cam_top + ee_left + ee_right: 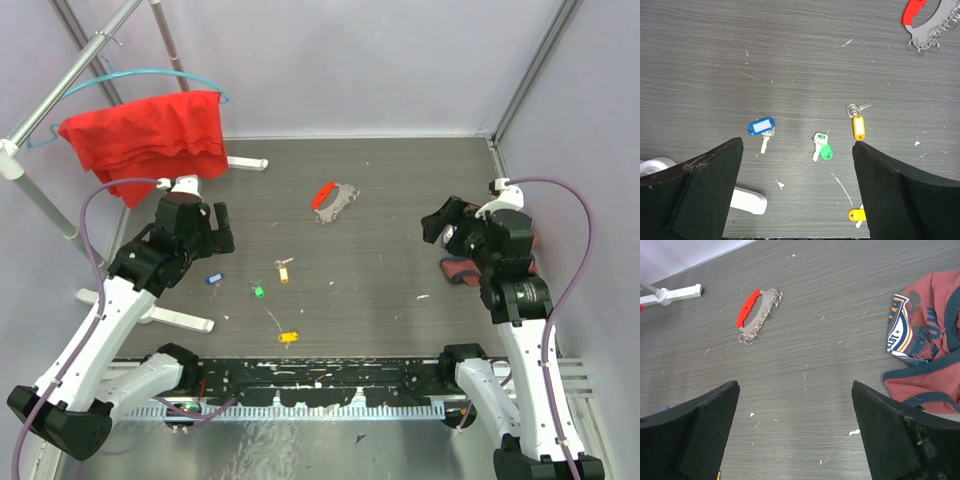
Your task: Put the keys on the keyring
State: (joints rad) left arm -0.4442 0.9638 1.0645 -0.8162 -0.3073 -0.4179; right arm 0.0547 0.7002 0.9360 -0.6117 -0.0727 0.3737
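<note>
The keyring (333,201), a red bar on a grey wavy loop with small rings, lies at the table's far middle; it also shows in the left wrist view (925,22) and the right wrist view (756,315). Several keys lie loose on the table: a blue-tagged key (213,279) (762,129), a green-tagged key (258,291) (823,148), a yellow-tagged key (284,269) (858,124) and an orange-yellow-tagged key (288,337) (857,215). My left gripper (218,230) (797,150) is open and empty, hovering above the keys. My right gripper (443,226) (795,390) is open and empty over bare table.
A red cloth (150,135) hangs on a rack at the far left, whose white feet (190,320) rest on the table. A crumpled reddish shirt (462,268) (927,345) lies beside the right arm.
</note>
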